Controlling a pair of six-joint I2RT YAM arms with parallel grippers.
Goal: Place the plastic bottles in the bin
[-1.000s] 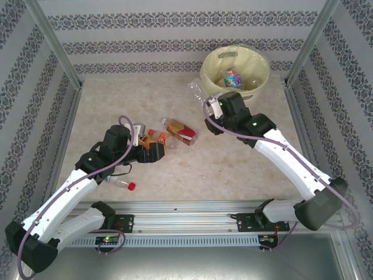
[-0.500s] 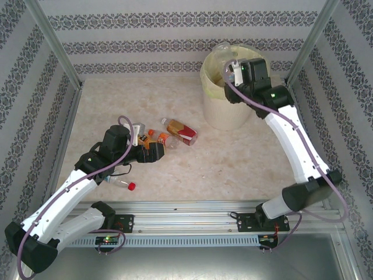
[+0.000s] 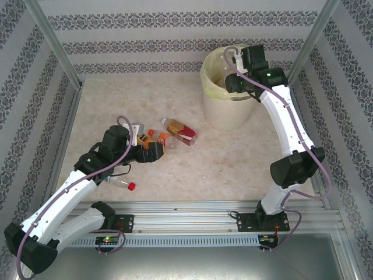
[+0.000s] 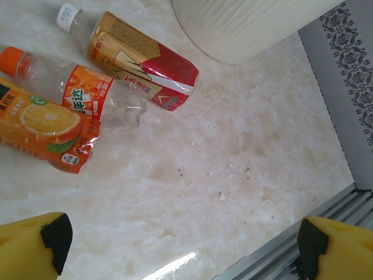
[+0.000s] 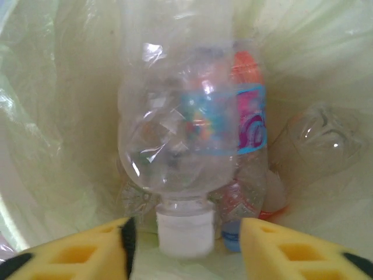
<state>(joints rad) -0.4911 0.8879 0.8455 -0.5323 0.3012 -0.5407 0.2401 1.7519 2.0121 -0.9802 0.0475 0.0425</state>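
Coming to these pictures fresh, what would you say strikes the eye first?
The right gripper hangs in the mouth of the cream bin at the far right of the table, jaws parted around the white cap of a clear bottle. Mid-table, a red-and-gold bottle and orange-labelled bottles lie on their sides just ahead of the open left gripper.

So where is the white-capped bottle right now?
In the right wrist view the white-capped bottle is inside the bin, cap between the right gripper's parted fingers, above other bottles.
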